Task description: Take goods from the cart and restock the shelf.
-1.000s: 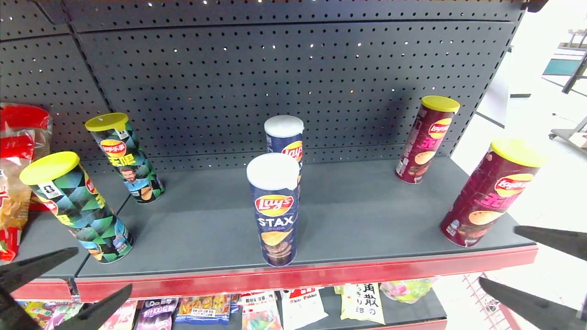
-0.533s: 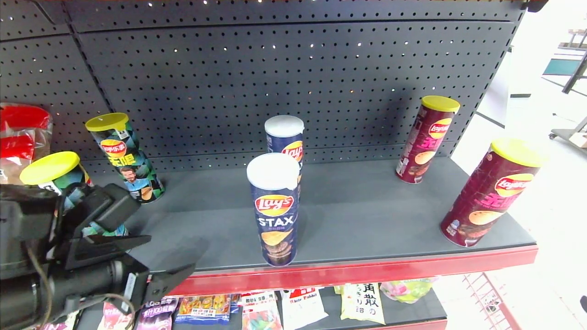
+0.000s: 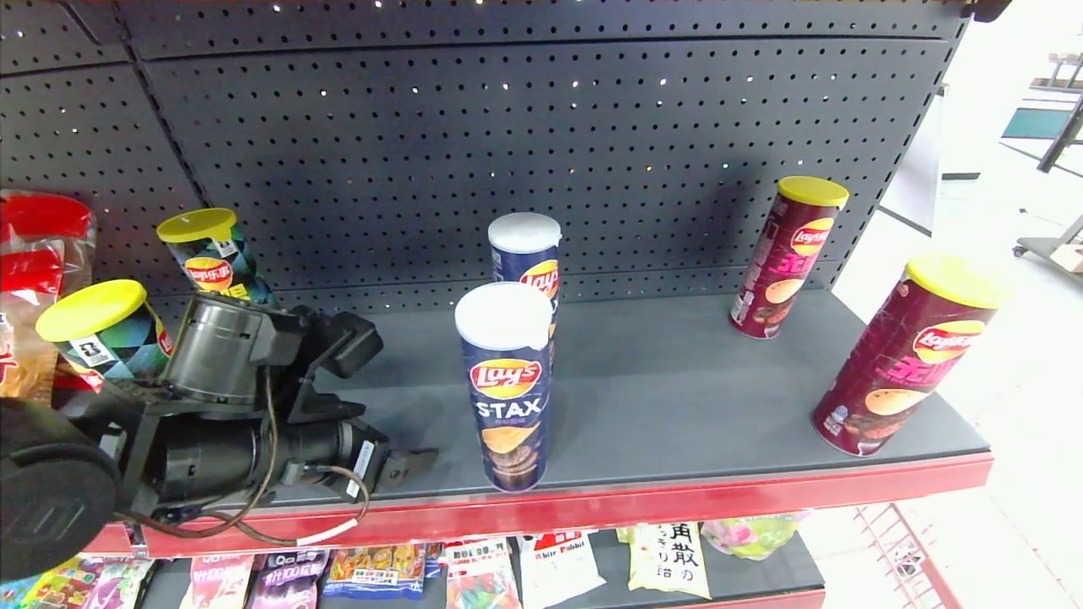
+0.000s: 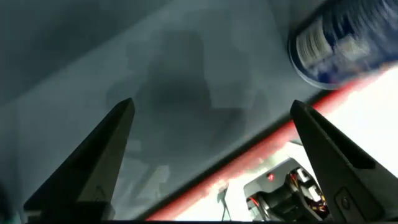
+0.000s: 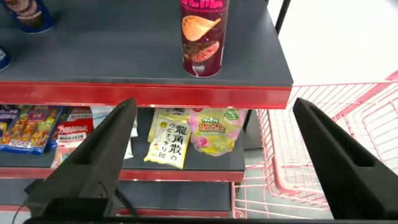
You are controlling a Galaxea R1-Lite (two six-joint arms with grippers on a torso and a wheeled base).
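Head view: left hand (image 4: 211, 106) spread wide, empty, low over the shelf (image 3: 677, 397) at near left, blue can (image 3: 506, 397) just right. Ease on toward the can, I'd say, without clipping it. Right hand (image 5: 214, 102) spread too, above the pink cart (image 5: 280, 186), near right.

Spread fingers (image 4: 99, 168) over grey shelf (image 4: 186, 81)

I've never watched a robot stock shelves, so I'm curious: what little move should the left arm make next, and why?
Probably ease the left end effector a little toward the front blue chip can. It is open and empty, low over the grey shelf, and that can stands just beyond its tips near the front edge.
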